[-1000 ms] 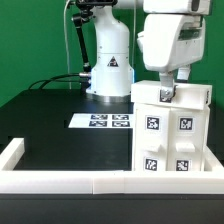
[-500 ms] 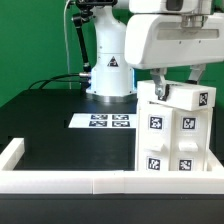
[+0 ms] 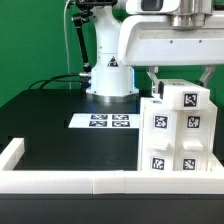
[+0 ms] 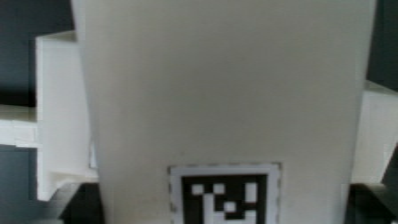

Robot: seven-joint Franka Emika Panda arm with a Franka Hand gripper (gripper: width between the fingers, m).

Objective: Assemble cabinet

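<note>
The dark surface (image 3: 45, 125) lies open across the exterior view's left, bounded by the low white rail (image 3: 60, 181) in front. The marker board (image 3: 103, 121) lies flat mid-surface. The cabinet (image 3: 180, 135) blocks the exterior view's right, the tool (image 3: 178, 80) directly above it.

The black table (image 3: 45, 120) carries the marker board (image 3: 100, 121), the cabinet (image 3: 178, 140) and a white rail (image 3: 60, 180).

Cabinet (image 3: 180, 135): large white plastic box, stood upright on the black tabletop (image 3: 60, 115) at the exterior view's right, close against the white front rail. Flat white panels on its facing side, each marked with small square black-and-white tags. One tagged top piece sat tilted above the rest. Filled the wrist view as a broad white face (image 4: 214, 90) with one tag low down.
</note>
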